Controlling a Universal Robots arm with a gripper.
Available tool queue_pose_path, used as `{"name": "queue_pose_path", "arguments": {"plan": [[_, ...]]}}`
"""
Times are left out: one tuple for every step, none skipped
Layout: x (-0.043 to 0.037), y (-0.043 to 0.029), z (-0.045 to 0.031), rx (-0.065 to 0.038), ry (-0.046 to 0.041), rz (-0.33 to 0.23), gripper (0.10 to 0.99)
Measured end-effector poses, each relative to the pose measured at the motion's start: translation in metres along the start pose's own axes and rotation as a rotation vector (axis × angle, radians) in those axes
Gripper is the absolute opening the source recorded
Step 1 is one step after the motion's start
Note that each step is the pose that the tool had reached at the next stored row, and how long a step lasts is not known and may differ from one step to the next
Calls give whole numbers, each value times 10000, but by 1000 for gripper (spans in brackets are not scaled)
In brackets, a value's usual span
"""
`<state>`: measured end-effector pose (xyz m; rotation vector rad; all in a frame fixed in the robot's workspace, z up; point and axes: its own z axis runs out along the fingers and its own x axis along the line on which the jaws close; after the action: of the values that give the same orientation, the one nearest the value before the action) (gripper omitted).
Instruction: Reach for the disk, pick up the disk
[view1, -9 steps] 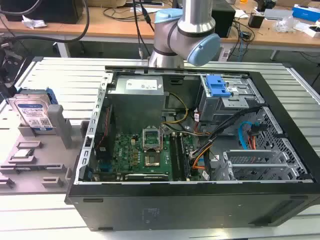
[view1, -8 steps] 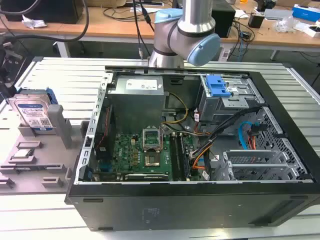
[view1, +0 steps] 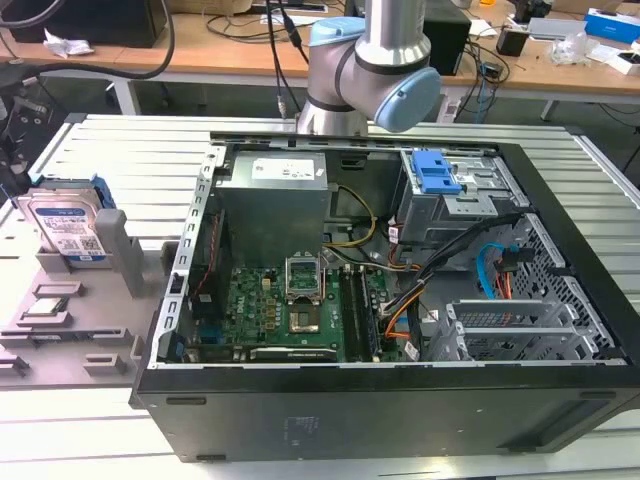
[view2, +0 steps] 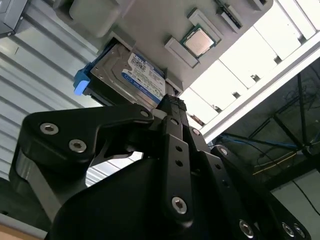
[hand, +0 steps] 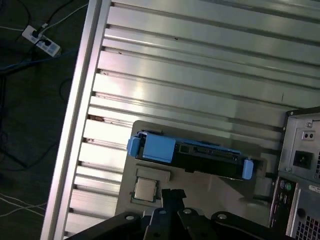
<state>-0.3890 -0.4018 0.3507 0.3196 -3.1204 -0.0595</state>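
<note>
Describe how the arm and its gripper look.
The arm is a round silver-grey metal tube with bulky joints closed by light blue caps. The gripper is matte black: flat angular link bars, studded with small silver screw heads, narrowing toward a ribbed tip.

The silver-grey tubular robot arm with pale blue joint caps (view1: 372, 70) stands at about twelve o'clock in the exterior view, joints stacked close, while in both wrist views its black metal linkage gripper (view2: 172, 102) (hand: 172, 192) grips nothing, its fingertips seemingly pressed together.
</note>
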Motion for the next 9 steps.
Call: {"name": "queue_pose_path", "arguments": {"plan": [[0, 0, 0, 0, 5, -107, 106], [0, 0, -1, 1, 9, -186, 106], [0, 0, 0, 0, 11, -266, 106], [0, 0, 0, 0, 15, -392, 106], [0, 0, 0, 1, 23, -601, 106], [0, 0, 0, 1, 31, -793, 106], [0, 0, 0, 1, 36, -931, 106], [0, 0, 0, 1, 40, -1048, 106], [0, 0, 0, 1, 44, -1122, 106]]}}
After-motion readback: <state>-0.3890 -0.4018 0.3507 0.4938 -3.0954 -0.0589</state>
